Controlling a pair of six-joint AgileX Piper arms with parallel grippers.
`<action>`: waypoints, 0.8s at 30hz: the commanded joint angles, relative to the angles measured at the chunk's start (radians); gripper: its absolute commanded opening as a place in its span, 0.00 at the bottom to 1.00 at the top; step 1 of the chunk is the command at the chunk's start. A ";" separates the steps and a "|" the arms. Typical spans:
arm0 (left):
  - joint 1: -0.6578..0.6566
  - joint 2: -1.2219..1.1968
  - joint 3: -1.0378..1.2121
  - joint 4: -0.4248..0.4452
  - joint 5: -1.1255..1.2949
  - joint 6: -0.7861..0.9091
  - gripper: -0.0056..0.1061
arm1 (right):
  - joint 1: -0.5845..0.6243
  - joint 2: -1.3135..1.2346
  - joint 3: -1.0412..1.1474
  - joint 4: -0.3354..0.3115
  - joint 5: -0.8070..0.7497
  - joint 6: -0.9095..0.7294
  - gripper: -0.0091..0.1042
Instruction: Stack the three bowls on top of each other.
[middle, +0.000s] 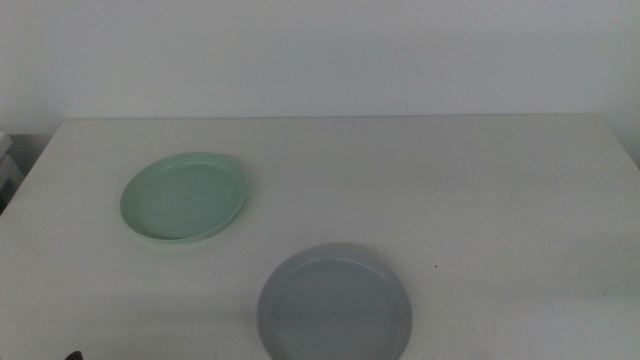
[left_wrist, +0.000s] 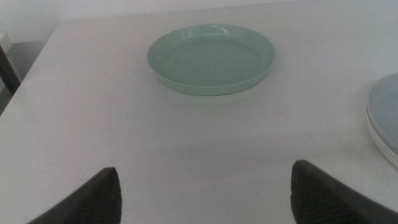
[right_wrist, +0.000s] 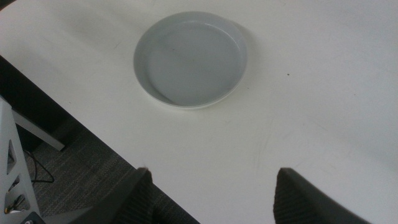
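A mint green bowl (middle: 185, 196) (left_wrist: 211, 58) sits on the table's left half. A pale blue-grey bowl (middle: 335, 305) (right_wrist: 189, 59) rests near the front edge at the middle. In the left wrist view its edge (left_wrist: 387, 102) shows a paler white rim (left_wrist: 380, 138) right under it, seemingly the white bowl beneath it. My left gripper (left_wrist: 205, 199) is open and empty, above the table in front of the green bowl. My right gripper (right_wrist: 211, 199) is open and empty, held over the table's front edge short of the blue-grey bowl.
The white table (middle: 480, 190) ends at a wall behind. Past its front edge lie a dark carpeted floor (right_wrist: 81, 155) and a white frame (right_wrist: 12, 162). A dark speck (middle: 72, 355) shows at the middle view's bottom edge.
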 joint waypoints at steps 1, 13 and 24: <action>0.011 -0.014 -0.004 -0.005 -0.071 -0.008 0.99 | -0.008 0.008 -0.023 0.004 -0.054 -0.005 0.52; 0.115 0.191 -0.183 -0.102 -0.046 -0.020 0.99 | -0.008 0.008 -0.023 0.004 -0.055 -0.005 0.52; 0.114 0.669 -0.792 -0.069 0.301 -0.005 0.99 | -0.008 0.008 -0.023 0.003 -0.055 -0.005 0.52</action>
